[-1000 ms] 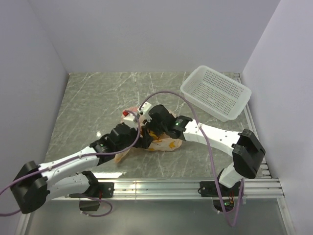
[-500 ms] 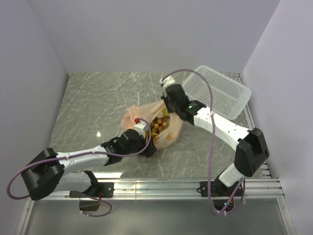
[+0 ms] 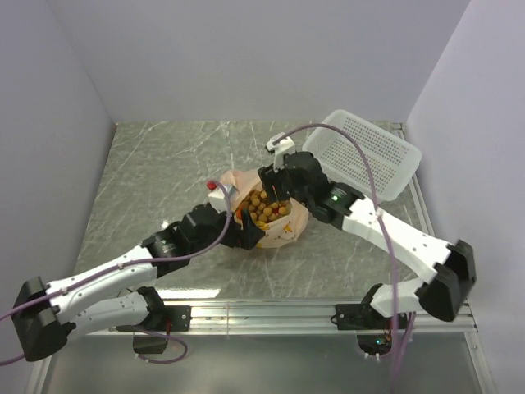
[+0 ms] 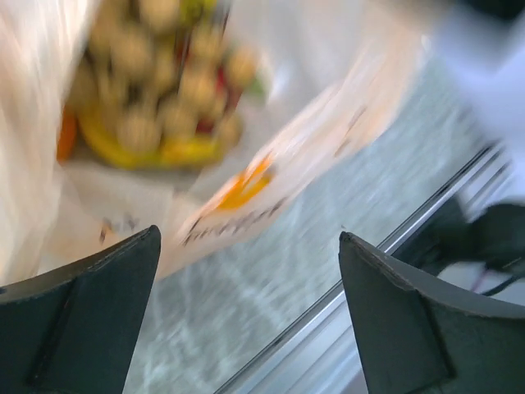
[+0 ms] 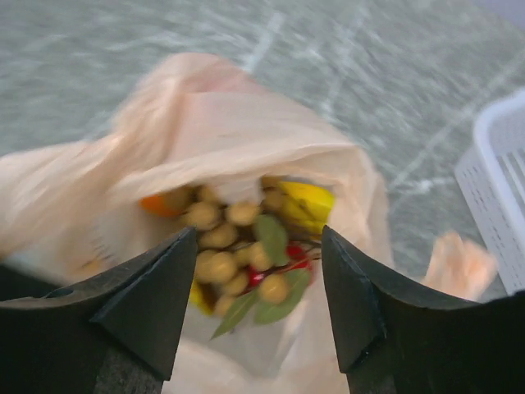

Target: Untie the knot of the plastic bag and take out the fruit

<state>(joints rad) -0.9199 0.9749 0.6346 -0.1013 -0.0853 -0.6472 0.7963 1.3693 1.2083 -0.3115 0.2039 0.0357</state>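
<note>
Peach-orange plastic bag (image 3: pixel 283 228) at frame centre now gapes where it lay bunched a second ago, fruit (image 3: pixel 264 209) still inside. We see both jaws spread, empty. The knot looks undone, so lifting fruit comes next.

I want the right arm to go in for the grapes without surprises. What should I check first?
1. Plastic bag mouth open towards the right wrist camera: ok.
2. Grapes exposed on top, banana beside them: ok.
3. Right end effector open, holding nothing: ok.
4. Left end effector steadying the bag: not ok, it is open and grips nothing.
5. Wrist views sharp enough to aim: not ok, both blurred.
6. Basket upright at the far right: ok.
</note>
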